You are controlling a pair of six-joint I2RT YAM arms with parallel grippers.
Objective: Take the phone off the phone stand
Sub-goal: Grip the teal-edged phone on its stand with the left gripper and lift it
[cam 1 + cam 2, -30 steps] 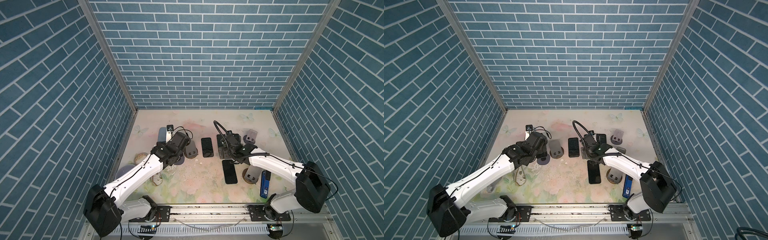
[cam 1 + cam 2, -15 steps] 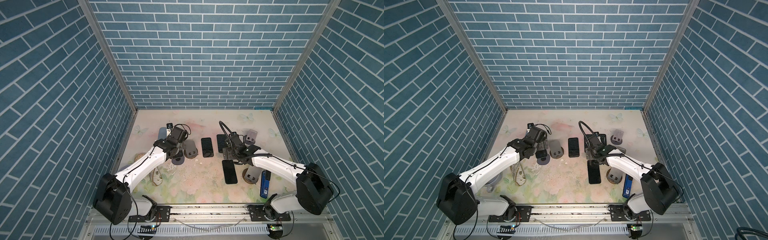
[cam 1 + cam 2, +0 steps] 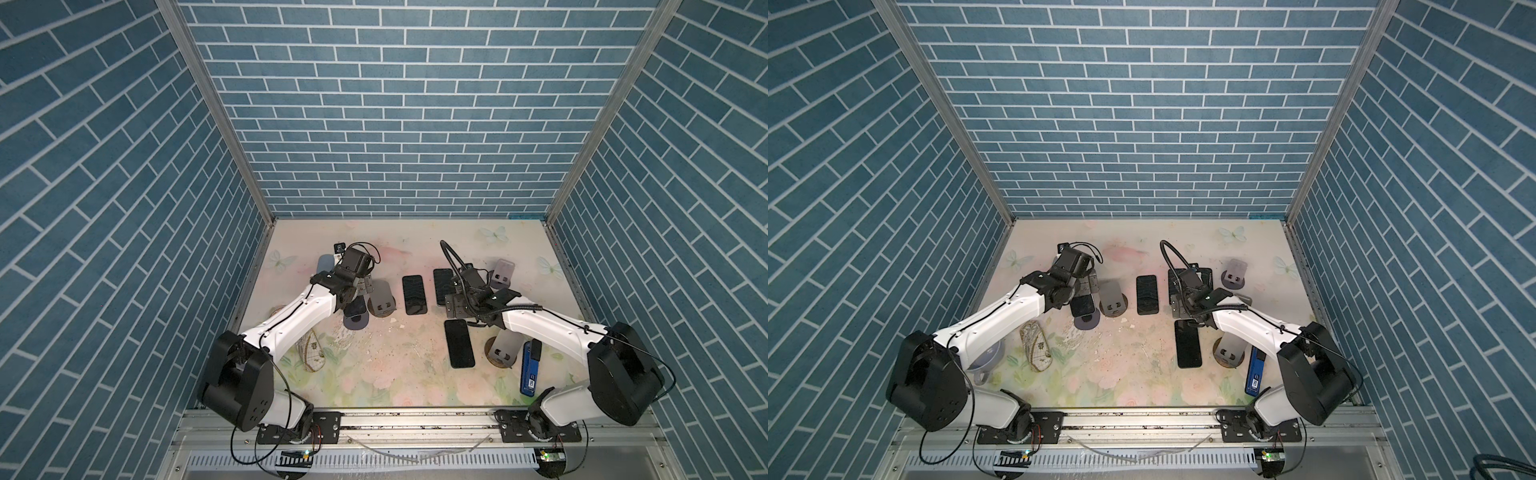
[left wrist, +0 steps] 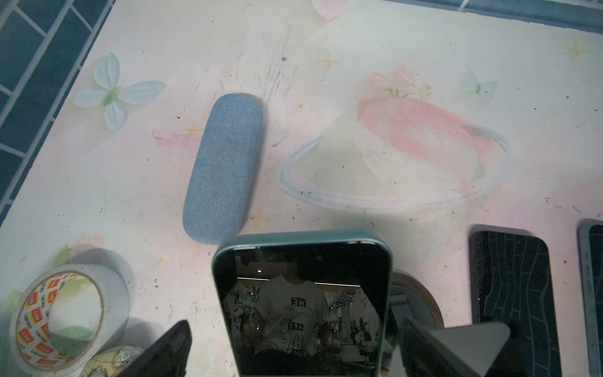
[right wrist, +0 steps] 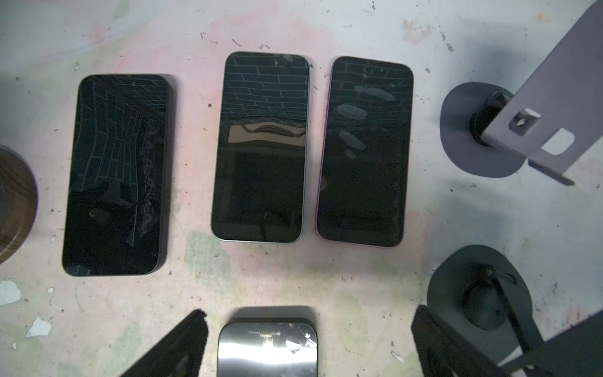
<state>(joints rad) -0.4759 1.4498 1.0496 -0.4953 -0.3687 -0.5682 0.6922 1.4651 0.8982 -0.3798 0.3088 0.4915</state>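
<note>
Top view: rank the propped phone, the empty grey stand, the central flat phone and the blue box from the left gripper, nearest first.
1. Propped phone, at the left gripper.
2. Empty grey stand, beside it.
3. Central flat phone, further right.
4. Blue box, far right front.

I'm running a lab test cell: brick-print backdrop panels [image 3: 399, 124] ahead of my left fingers [image 4: 163, 352], aluminium mounting rail [image 3: 415, 419] behind them, scuffed floral tabletop [image 3: 395, 374] below.

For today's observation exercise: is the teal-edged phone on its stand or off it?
On it: the phone leans tilted on the stand, above its round base.
</note>
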